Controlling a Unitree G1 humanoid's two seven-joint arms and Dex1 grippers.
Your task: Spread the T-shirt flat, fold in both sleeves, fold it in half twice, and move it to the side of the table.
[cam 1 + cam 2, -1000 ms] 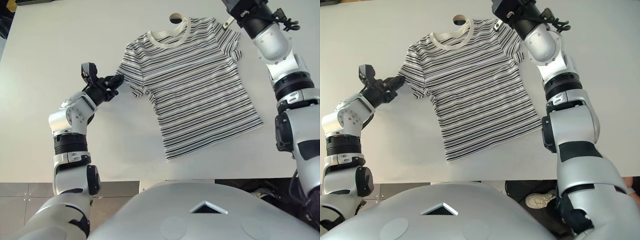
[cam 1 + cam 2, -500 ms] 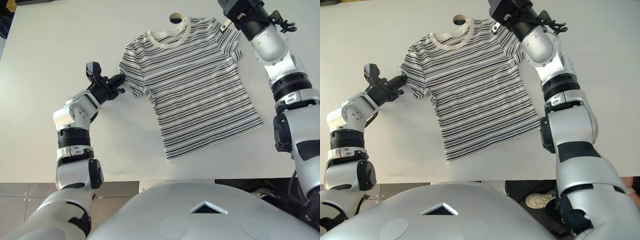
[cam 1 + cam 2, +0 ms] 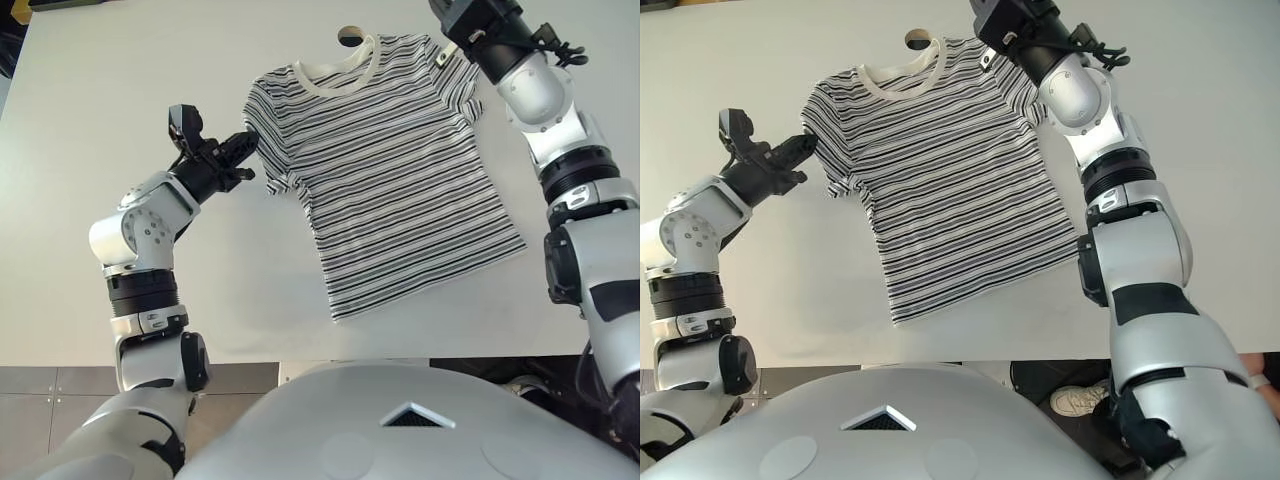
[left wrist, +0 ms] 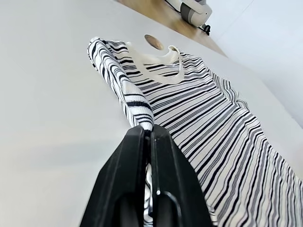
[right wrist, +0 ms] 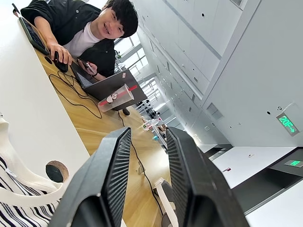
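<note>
My left gripper (image 3: 245, 149) is pinching the hem of the striped T-shirt's (image 3: 390, 170) near sleeve (image 3: 264, 140). The rest of the shirt lies flat on the table (image 3: 120, 60) beyond its tips, toward the right gripper (image 5: 147, 131), whose fingers stand spread with nothing between them, close to the far shoulder. My worry is the thin bite: it catches only the hem's edge, so a quick swing inward could let the sleeve slip out half folded. Lifting too high or pulling outward would probably drag the whole shirt and ruck up its body. I can't quite tell whether the right gripper touches the cloth; if it does, it may snag that shoulder when I move it. The count is one T-shirt with two sleeves and one cream collar (image 3: 335, 72), two grippers, one table, and one round hole (image 3: 349, 36) in the table just beside the collar
</note>
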